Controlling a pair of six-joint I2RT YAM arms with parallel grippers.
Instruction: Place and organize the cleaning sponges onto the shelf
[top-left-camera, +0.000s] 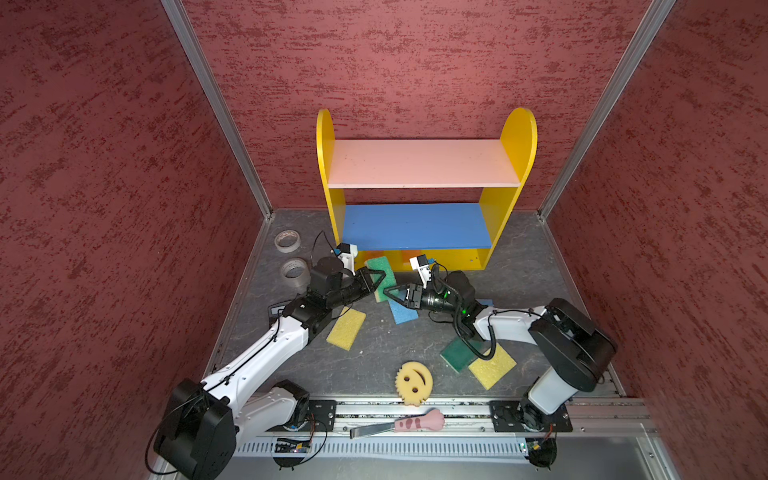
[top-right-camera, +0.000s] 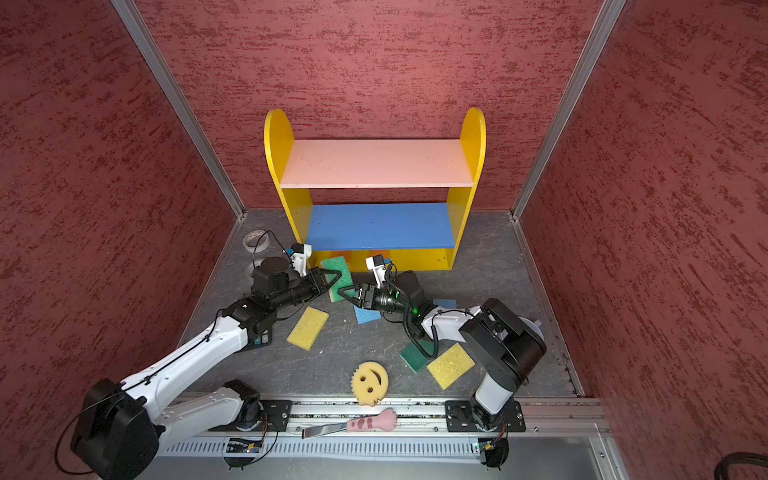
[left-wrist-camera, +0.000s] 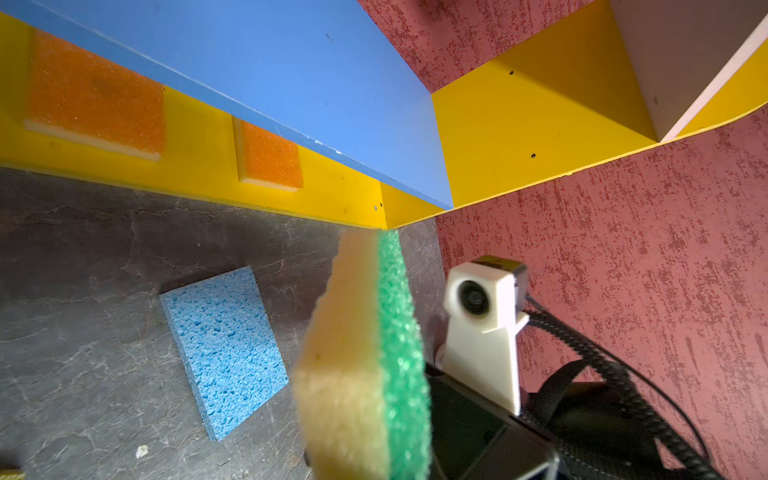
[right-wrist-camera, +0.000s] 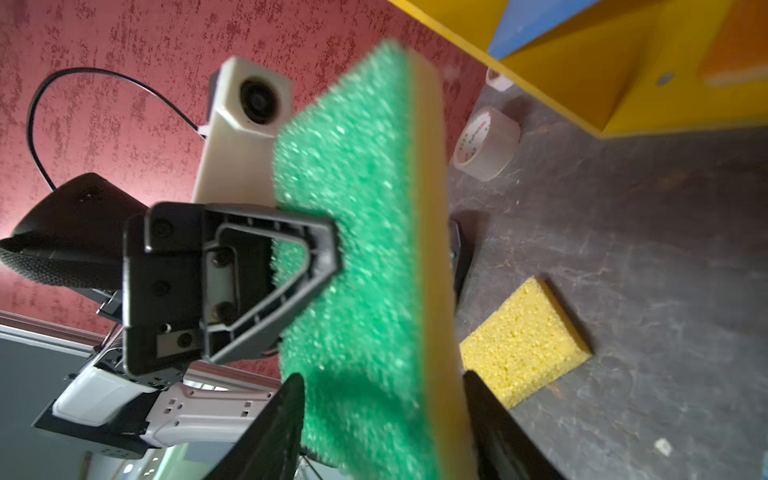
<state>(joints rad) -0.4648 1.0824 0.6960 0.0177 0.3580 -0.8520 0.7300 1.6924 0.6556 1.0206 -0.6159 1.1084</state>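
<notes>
A green-and-yellow sponge (top-left-camera: 380, 270) (right-wrist-camera: 361, 208) stands on edge in the air just before the shelf (top-left-camera: 419, 164). My left gripper (top-left-camera: 379, 279) is shut on it; one of its fingers (right-wrist-camera: 316, 257) presses the green face. My right gripper (right-wrist-camera: 382, 376) is open, its fingers on either side of the sponge's lower end. Two orange sponges (left-wrist-camera: 95, 91) (left-wrist-camera: 270, 153) lie on the shelf's yellow base. On the floor lie a blue sponge (top-left-camera: 403, 311), two yellow sponges (top-left-camera: 346, 328) (top-left-camera: 492, 365), a dark green sponge (top-left-camera: 457, 353) and the round smiley sponge (top-left-camera: 414, 382).
Two grey tape rolls (top-left-camera: 286, 241) (top-left-camera: 294, 272) sit at the back left of the floor. A pink cat-paw tool (top-left-camera: 415, 424) lies on the front rail. Red walls close in the sides and back. Another blue sponge (top-left-camera: 484, 302) peeks from under the right arm.
</notes>
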